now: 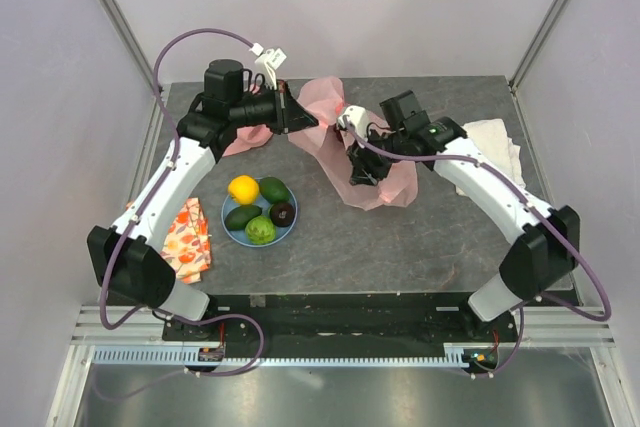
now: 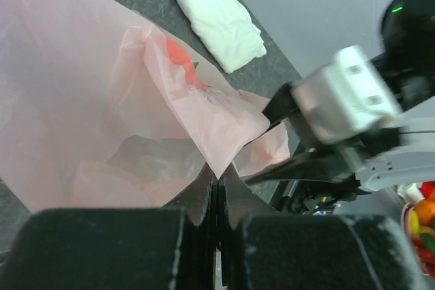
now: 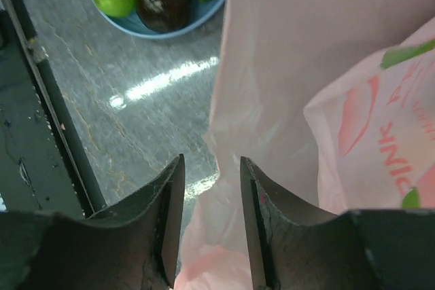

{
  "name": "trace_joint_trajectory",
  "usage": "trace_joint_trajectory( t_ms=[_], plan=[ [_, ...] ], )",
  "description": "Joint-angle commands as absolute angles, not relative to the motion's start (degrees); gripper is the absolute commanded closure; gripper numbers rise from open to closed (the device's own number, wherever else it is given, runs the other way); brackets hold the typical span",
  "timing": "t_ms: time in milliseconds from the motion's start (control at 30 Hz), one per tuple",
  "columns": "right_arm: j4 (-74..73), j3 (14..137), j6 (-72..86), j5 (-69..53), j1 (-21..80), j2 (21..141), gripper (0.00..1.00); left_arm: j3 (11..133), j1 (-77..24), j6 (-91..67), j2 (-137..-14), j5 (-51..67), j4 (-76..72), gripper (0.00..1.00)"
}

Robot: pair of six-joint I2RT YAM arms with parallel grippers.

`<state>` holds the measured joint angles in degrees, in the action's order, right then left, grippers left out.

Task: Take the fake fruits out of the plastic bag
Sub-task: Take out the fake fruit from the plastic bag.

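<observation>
The left claw (image 2: 217,180) was clenched on an edge of the plastic bag (image 2: 81,86). The right claw (image 3: 211,168) stood parted against the bag's film. Five fake fruits (image 1: 261,229) lay on a blue plate (image 1: 226,209) on the bench (image 1: 400,247).

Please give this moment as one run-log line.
left claw: shut on plastic bag | right claw: open, at bag | fake fruits: on blue plate

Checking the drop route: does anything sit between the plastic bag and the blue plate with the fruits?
Nothing visible does. The table is bare between the plastic bag and the blue plate; the right wrist view shows the same open stretch.
</observation>
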<state>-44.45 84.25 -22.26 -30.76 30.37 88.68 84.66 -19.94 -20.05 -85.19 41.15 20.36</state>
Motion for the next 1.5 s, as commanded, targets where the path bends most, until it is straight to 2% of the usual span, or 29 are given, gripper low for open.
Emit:
trace_joint_trajectory(
  t_ms=[0,200,300,400,533,633,833,1167,1367,1467],
  plan=[
    [-40.5,84.1,-20.0,-26.2,30.2,91.0,0.56,84.2,-19.4,-26.4,-85.2,43.9,16.3,0.98],
    [-36.7,84.9,-19.4,-17.5,30.2,97.8,0.56,83.9,-18.5,-28.1,-85.4,44.0,14.9,0.98],
    [-34.3,86.0,-18.2,-8.2,29.6,100.9,0.55,83.9,-18.0,-29.3,-85.6,44.3,14.3,0.98],
    [-32.5,86.7,-18.7,-1.9,27.4,102.9,0.47,83.6,-17.9,-28.8,-85.4,44.6,14.2,0.98],
    [-31.4,87.5,-19.2,2.2,24.4,105.2,0.29,82.0,-17.9,-27.5,-84.6,45.2,14.2,0.98],
    [-29.8,88.0,-19.8,5.0,23.9,106.9,0.22,80.9,-18.0,-26.9,-84.6,45.7,14.2,0.99],
    [-27.8,92.5,-18.4,8.9,23.3,113.7,0.14,80.9,-18.3,-26.8,-85.9,46.6,14.2,0.98],
    [-22.8,107.1,-18.0,15.8,20.7,128.5,0.09,81.1,-18.4,-26.0,-89.0,46.7,14.9,0.99],
    [-19.6,118.4,-17.7,15.4,19.5,138.5,0.05,81.0,-18.5,-25.0,-90.7,46.5,16.3,0.98],
    [-19.7,124.2,-19.2,13.5,19.2,143.3,0.17,81.5,-18.5,-24.3,-91.3,46.4,17.0,0.98]
  ],
)
